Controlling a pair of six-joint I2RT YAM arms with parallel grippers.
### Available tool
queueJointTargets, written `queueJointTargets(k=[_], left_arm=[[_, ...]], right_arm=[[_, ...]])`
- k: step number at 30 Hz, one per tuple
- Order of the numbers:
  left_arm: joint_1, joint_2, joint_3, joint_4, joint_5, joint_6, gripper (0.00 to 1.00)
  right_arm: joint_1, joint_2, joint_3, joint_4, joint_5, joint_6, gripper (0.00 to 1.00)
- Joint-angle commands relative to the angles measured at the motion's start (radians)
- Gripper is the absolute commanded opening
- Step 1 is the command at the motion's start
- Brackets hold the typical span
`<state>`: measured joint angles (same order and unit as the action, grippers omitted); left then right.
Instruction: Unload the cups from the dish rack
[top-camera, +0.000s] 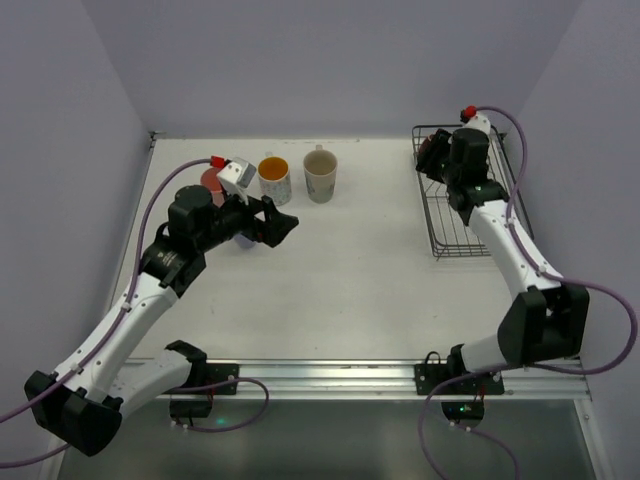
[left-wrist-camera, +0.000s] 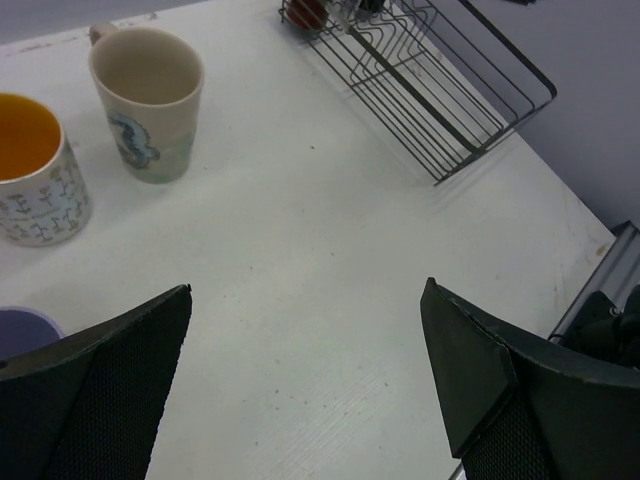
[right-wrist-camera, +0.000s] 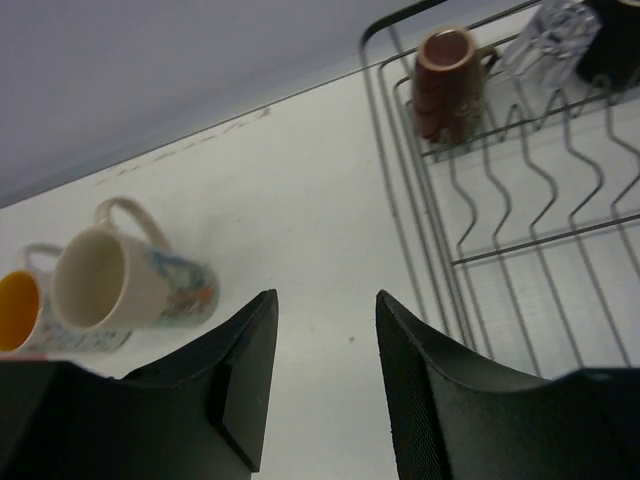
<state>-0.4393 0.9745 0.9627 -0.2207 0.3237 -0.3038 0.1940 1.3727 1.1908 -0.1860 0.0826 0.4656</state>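
Observation:
The black wire dish rack (top-camera: 470, 215) stands at the right back of the table. In the right wrist view a brown mug (right-wrist-camera: 445, 85), a clear glass (right-wrist-camera: 550, 38) and a dark mug (right-wrist-camera: 615, 40) sit at the rack's (right-wrist-camera: 520, 250) far end. My right gripper (top-camera: 432, 157) hovers at the rack's far left corner, open and empty (right-wrist-camera: 325, 370). The white dotted mug with orange inside (top-camera: 274, 181), the cream mug (top-camera: 320, 174) and the salmon-red tumbler (top-camera: 211, 181) stand on the table at the back left. My left gripper (top-camera: 276, 223) is open and empty (left-wrist-camera: 305, 380) just in front of them.
A pale lavender round thing (left-wrist-camera: 22, 330) lies on the table under my left wrist, also seen from above (top-camera: 243, 240). The cream mug (left-wrist-camera: 150, 100) and dotted mug (left-wrist-camera: 30, 170) are farther back than my left fingers. Walls close the back and sides.

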Motion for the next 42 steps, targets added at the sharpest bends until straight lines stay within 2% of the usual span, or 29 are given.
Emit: queueJointTargets(k=[1, 6, 14, 19, 21, 22, 29, 34, 42], left_arm=[[-0.012, -0.046, -0.028, 0.084, 0.100, 0.018, 1.00], [-0.073, -0.074, -0.068, 0.098, 0.035, 0.048, 1.00], [-0.082, -0.076, -0.067, 0.076, 0.026, 0.038, 1.00], [-0.084, -0.069, -0.070, 0.077, 0.028, 0.038, 1.00], [-0.085, -0.068, -0.071, 0.080, 0.028, 0.037, 1.00], [-0.085, -0.066, -0.071, 0.080, 0.028, 0.037, 1.00], [-0.085, -0.059, -0.074, 0.086, 0.032, 0.035, 1.00], [-0.085, -0.048, -0.074, 0.087, 0.038, 0.037, 1.00], [-0.085, -0.030, -0.074, 0.092, 0.041, 0.040, 1.00]], right_arm=[[-0.083, 0.130, 0.134, -0.043, 0.175, -0.065, 0.47], [-0.145, 0.348, 0.356, -0.070, 0.232, -0.096, 0.49], [-0.189, 0.629, 0.679, -0.208, 0.238, -0.082, 0.54], [-0.238, 0.762, 0.826, -0.274, 0.259, -0.051, 0.64], [-0.257, 0.784, 0.854, -0.282, 0.255, -0.027, 0.68], [-0.269, 0.801, 0.862, -0.285, 0.247, -0.018, 0.74], [-0.300, 0.928, 1.010, -0.345, 0.180, 0.028, 0.85], [-0.306, 0.986, 1.075, -0.349, 0.126, 0.051, 0.89], [-0.312, 1.063, 1.144, -0.349, 0.091, 0.068, 0.87]])
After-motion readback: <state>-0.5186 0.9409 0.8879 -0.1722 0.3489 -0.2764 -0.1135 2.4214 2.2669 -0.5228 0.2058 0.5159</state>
